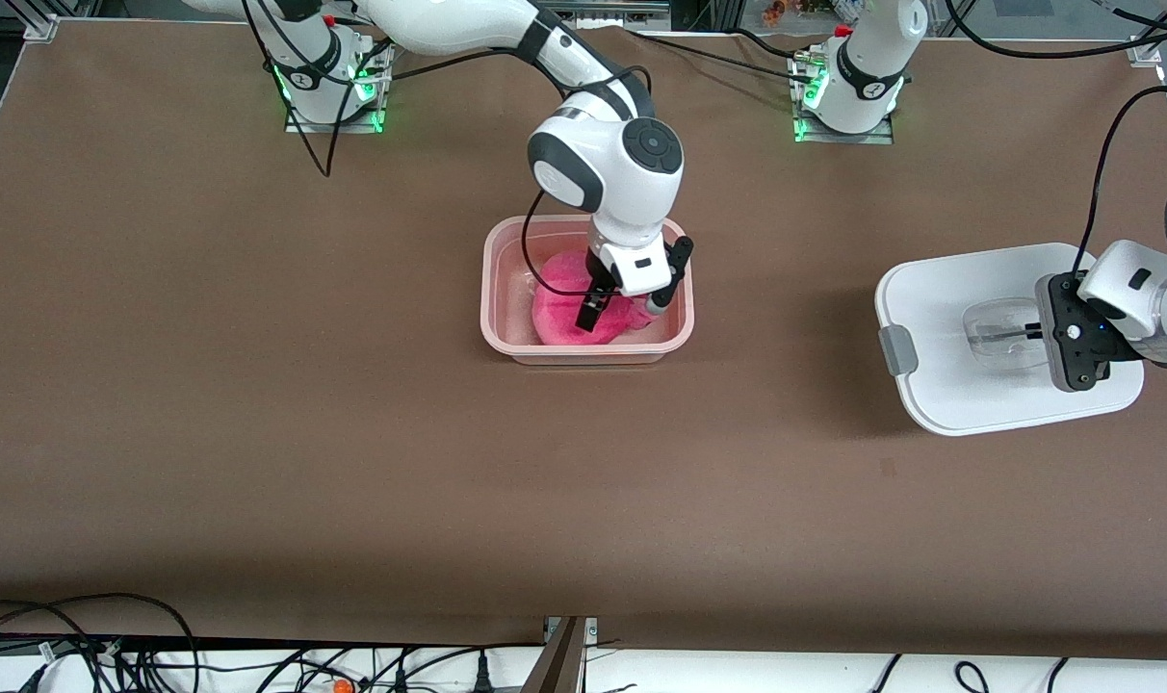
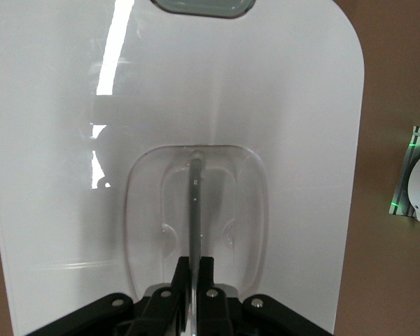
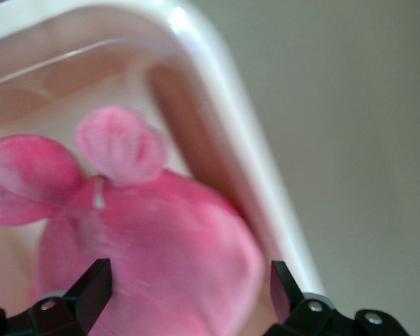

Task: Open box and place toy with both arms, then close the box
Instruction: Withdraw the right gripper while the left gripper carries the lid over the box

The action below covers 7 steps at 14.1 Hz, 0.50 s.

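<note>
The pale pink box (image 1: 492, 289) stands uncovered in the middle of the table, with the bright pink toy (image 1: 559, 308) lying inside it. My right gripper (image 1: 626, 310) hangs over the toy, open, one finger on each side of the plush. In the right wrist view the toy (image 3: 161, 238) shows its round body (image 3: 119, 143) beside the box wall (image 3: 224, 105), between the spread fingers of the right gripper (image 3: 189, 287). The white lid (image 1: 959, 385) is at the left arm's end of the table. My left gripper (image 2: 194, 269) is shut on the lid's clear centre handle (image 2: 194, 203).
A grey clip (image 1: 897, 349) sits on the lid's edge that faces the box. Both arm bases (image 1: 843, 96) stand along the table edge farthest from the front camera. Cables lie past the nearest table edge. Bare brown tabletop (image 1: 352, 433) surrounds the box.
</note>
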Each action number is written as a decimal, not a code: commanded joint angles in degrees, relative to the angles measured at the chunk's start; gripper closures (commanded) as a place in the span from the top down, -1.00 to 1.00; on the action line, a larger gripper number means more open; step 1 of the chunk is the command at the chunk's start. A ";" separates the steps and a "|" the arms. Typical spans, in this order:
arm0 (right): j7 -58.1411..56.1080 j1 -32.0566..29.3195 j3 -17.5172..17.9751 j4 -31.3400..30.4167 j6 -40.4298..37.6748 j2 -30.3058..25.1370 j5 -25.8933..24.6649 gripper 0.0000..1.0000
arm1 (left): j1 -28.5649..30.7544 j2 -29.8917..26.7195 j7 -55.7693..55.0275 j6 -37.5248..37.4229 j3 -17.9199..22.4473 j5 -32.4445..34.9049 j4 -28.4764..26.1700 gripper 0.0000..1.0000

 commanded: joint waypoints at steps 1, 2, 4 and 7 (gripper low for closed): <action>0.18 -7.46 1.36 1.27 -1.20 -5.87 -0.09 1.00 | 0.24 -0.26 1.60 -0.27 -0.30 0.49 0.14 -1.00; 0.00 -10.44 1.36 1.54 -1.90 -7.71 1.57 1.00 | 0.24 -0.26 1.60 -0.27 -0.30 0.58 0.14 -1.00; -1.04 -13.80 0.84 -1.08 -5.39 -13.41 5.09 1.00 | -0.28 -0.26 1.60 -0.27 -0.83 0.49 0.14 -1.00; -11.48 -20.39 -0.21 -1.27 -12.69 -18.17 10.26 1.00 | -2.73 -0.35 0.99 -0.27 -2.41 0.31 0.22 -1.00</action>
